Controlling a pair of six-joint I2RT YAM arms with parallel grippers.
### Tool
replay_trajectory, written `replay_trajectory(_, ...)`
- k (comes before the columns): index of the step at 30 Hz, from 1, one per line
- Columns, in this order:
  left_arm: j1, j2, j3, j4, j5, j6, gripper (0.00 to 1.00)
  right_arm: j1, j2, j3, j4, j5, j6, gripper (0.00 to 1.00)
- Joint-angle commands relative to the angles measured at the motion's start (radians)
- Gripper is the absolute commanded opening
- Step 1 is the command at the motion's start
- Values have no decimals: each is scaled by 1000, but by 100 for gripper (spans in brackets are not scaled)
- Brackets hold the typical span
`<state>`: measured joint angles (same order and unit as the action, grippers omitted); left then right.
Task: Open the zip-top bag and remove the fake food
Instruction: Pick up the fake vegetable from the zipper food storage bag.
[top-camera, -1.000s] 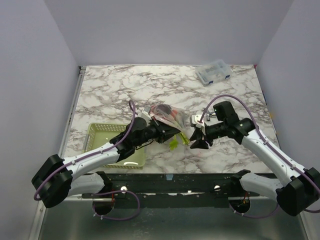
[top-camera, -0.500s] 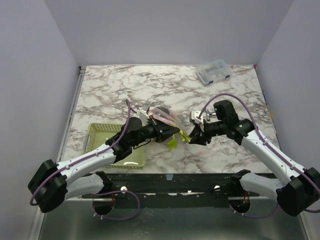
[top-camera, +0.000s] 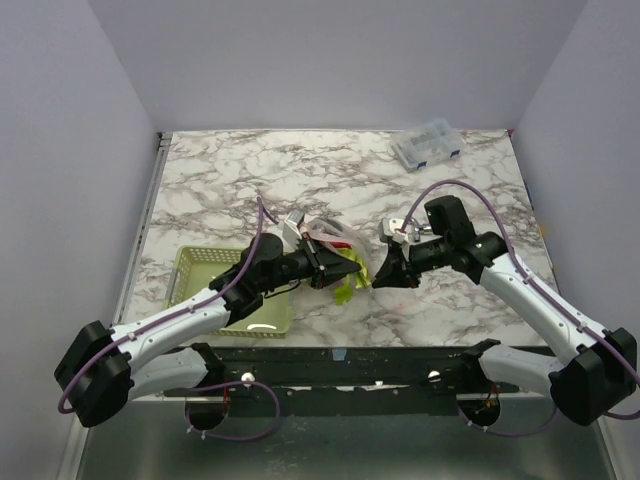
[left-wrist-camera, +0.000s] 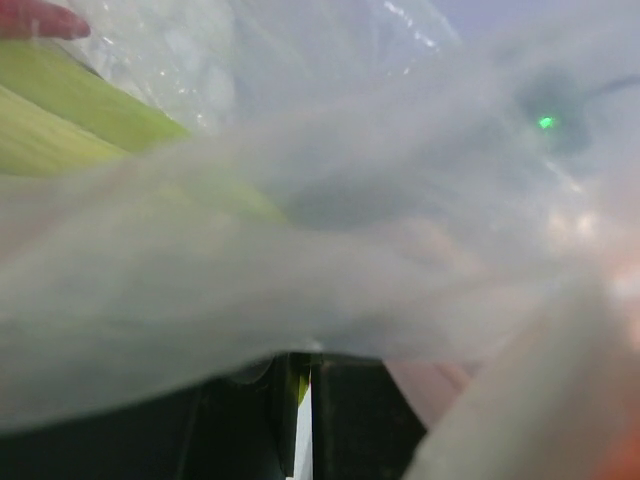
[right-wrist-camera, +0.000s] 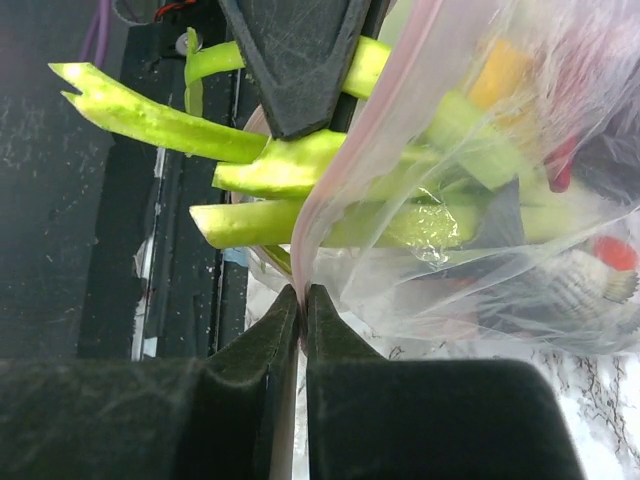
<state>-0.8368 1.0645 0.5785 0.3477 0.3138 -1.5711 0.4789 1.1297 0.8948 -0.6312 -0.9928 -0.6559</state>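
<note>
Pale green mesh basket (top-camera: 190, 275) at near left, partly under my left forearm. Just past it, mid-table, the zip-top bag (top-camera: 338, 237) hangs between my two grippers.

Right gripper (right-wrist-camera: 302, 296): fingers pressed together on the pinkish zip strip (right-wrist-camera: 312, 215), nothing else in the pinch.

Left gripper (top-camera: 345, 268): jaws nearly together in its wrist view, but film smears across the lens (cannot tell whether plastic is caught).

Fake food (right-wrist-camera: 500, 75) sits inside the bag. Pale green stalks (right-wrist-camera: 150, 112) poke out of its mouth toward the near edge.

Risks:
- The thin strip may slip from my right pinch if I pull sideways too fast.
- If the mouth tips down, stalks and round pieces may tumble out and roll away.

Compartment box (top-camera: 428, 147) far right, well apart.
</note>
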Motion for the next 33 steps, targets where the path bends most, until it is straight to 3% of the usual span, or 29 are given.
replay_trajectory(1, 0, -22, 74, -34, 117, 87, 0, 7, -16, 13, -1, -40, -5, 6)
replay_trajectory(3, 1, -24, 94, -63, 139, 112, 0, 7, -24, -1, 26, -28, 22, 0)
replay_trajectory(15, 20, 0, 267, -220, 232, 264, 0, 8, -41, 42, 17, 22, 24, 2)
replay_trajectory(16, 23, 3, 273, -220, 241, 271, 0, 7, -46, 56, -21, 8, -7, 7)
replay_trajectory(18, 34, 11, 284, -214, 264, 287, 0, 7, -58, 73, -70, 1, -42, 30)
replay_trajectory(22, 53, 29, 325, -251, 322, 350, 0, 7, -85, 102, -165, 5, -118, 60)
replay_trajectory(27, 73, 41, 380, -370, 378, 478, 0, 7, -97, 143, -256, 22, -212, 72)
replay_trajectory(33, 79, 44, 382, -459, 407, 572, 0, 6, -92, 157, -281, 19, -297, 75)
